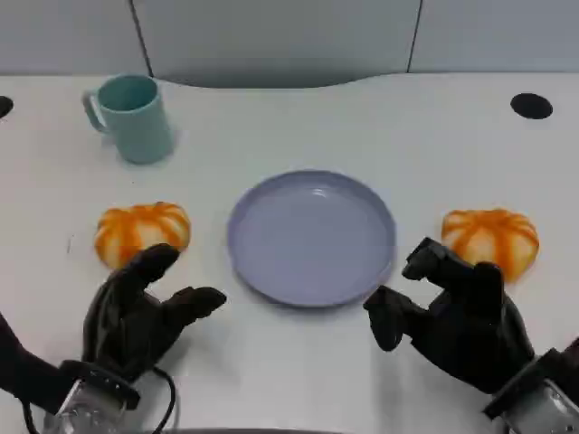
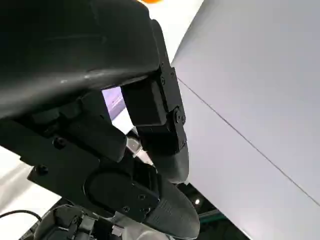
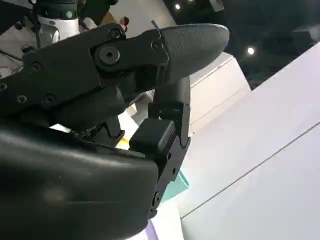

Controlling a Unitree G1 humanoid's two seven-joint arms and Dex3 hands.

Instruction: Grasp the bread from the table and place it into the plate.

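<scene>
head view first: we see a white tabletop with a curved back edge, grey wall panels behind it and two dark round holes near its far corners. we find no readable writing anywhere. a lavender plate sits at the centre. one orange-striped bread lies to its left, another bread to its right; a teal mug stands far left. our left robot hand and right robot hand hover spread, holding nothing.
</scene>
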